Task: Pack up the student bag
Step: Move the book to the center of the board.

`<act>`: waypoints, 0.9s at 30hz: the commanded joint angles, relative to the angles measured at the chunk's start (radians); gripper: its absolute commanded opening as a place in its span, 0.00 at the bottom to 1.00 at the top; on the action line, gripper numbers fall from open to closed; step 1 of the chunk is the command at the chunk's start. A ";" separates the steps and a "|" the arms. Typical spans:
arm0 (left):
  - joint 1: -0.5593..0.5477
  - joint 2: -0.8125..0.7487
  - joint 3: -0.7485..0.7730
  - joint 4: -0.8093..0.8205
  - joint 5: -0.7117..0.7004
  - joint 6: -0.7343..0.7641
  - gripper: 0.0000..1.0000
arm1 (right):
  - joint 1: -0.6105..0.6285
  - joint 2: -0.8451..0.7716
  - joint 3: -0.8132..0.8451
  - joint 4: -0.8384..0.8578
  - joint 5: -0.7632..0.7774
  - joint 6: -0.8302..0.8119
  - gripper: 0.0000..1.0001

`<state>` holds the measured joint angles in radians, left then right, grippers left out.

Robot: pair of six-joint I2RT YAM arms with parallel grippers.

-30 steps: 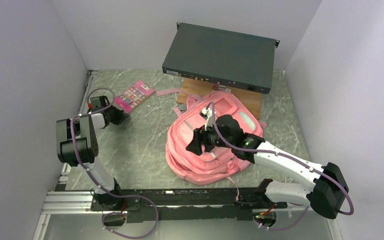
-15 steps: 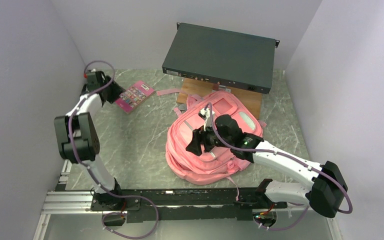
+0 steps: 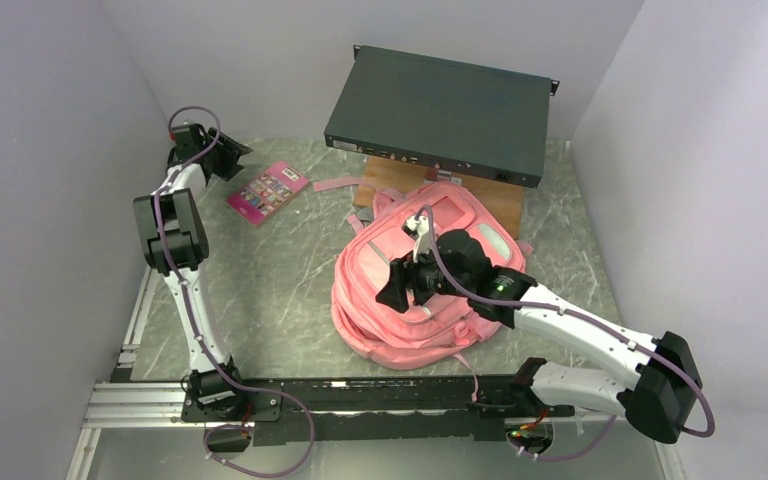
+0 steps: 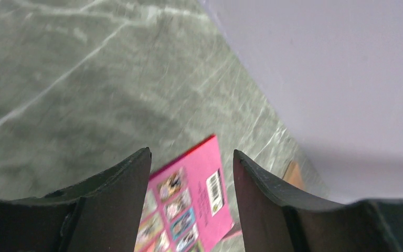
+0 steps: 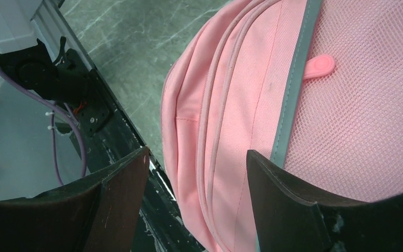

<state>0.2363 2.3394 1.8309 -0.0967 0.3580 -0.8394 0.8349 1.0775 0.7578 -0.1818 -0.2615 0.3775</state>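
Bag [image 3: 365, 268] just under right pincer [image 3: 391, 285]

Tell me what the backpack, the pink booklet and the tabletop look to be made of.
Student bag: matte pink woven fabric, going by the visible weave and stitched seams. Its mesh panel is open netting.
Pink booklet: probably glossy printed card or paper, with picture tiles and a barcode.
Table: grey-green with pale veins, either stone or a marble-print laminate. I cannot tell which.
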 commanded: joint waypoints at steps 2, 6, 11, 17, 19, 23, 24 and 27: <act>-0.014 0.144 0.136 0.139 0.069 -0.218 0.63 | 0.000 0.015 0.080 -0.014 0.023 0.003 0.71; -0.041 0.223 0.198 0.055 0.144 -0.272 0.57 | 0.000 0.028 0.083 0.010 0.011 0.010 0.71; -0.094 0.156 0.137 -0.071 0.175 -0.182 0.56 | 0.000 0.059 0.090 0.023 0.002 -0.002 0.71; -0.122 0.032 -0.063 -0.198 0.160 -0.054 0.56 | 0.000 0.070 0.089 0.027 0.022 -0.037 0.72; -0.120 -0.010 -0.144 -0.239 0.172 -0.017 0.56 | 0.000 0.067 0.092 0.023 0.025 -0.048 0.72; -0.108 -0.169 -0.427 -0.155 0.214 0.041 0.55 | 0.000 0.059 0.096 0.011 0.034 -0.066 0.73; -0.104 -0.219 -0.496 -0.126 0.226 0.027 0.55 | 0.000 0.056 0.097 0.008 0.034 -0.066 0.73; -0.105 -0.351 -0.613 -0.162 0.180 0.046 0.56 | 0.000 0.052 0.095 0.014 0.029 -0.064 0.73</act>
<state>0.1219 2.1147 1.3609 -0.1764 0.5892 -0.8780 0.8349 1.1481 0.8085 -0.1978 -0.2440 0.3355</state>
